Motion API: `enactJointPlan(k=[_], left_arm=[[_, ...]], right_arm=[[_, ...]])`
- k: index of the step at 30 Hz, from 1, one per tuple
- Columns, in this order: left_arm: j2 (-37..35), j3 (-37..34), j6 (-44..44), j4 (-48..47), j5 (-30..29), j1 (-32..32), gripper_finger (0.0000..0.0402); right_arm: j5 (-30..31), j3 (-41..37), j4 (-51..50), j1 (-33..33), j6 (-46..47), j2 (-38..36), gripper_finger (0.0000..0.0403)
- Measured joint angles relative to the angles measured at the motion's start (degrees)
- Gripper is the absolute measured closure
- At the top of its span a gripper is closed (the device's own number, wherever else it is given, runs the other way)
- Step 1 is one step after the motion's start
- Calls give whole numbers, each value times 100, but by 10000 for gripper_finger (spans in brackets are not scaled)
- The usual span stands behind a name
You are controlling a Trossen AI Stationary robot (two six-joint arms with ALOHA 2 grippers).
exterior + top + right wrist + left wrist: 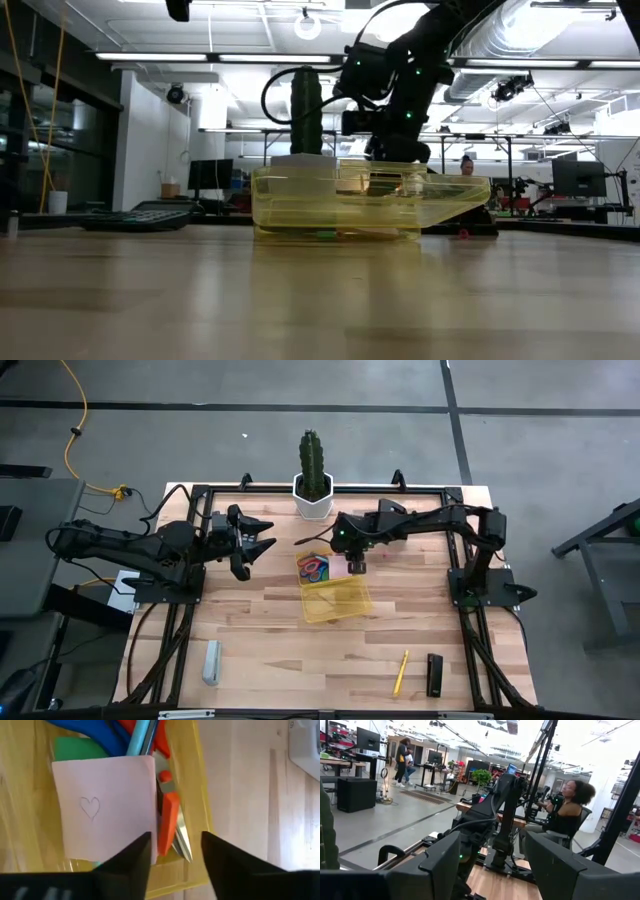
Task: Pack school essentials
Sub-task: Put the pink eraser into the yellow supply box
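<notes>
Over the yellow tray [345,605], my right gripper [175,851] hangs, jaws apart and empty; pink sticky-note pad [102,807] lies inside among the scissors [172,812], likely just dropped. Yellow pencil [401,672] waits on the bench. Left gripper [262,540] idles, jaws apart.

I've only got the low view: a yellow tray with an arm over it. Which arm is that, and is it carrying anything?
Observer: That's the right gripper. It is open and empty, above the far end of the yellow tray.
Operator: What's in the tray?
Observer: A pink sticky-note pad, red-handled scissors, blue-handled scissors and a light-blue pen.
Operator: Anything left outside it?
Observer: A yellow pencil lies on the table near the front edge, beside the small black object.
Operator: And the other arm?
Observer: The left gripper is open and holds nothing, off to the tray's left.
</notes>
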Motion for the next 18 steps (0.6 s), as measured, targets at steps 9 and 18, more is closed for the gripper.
enactJointPlan(k=[9, 18], left_arm=[[0, 0, 0, -2, 0, 0, 190], [0, 0, -40, -28, 0, 0, 190]], right_arm=[[-170, -1, -289, 7, 412, -480, 163], [-225, -1492, 513, -2, 2111, -2657, 160]])
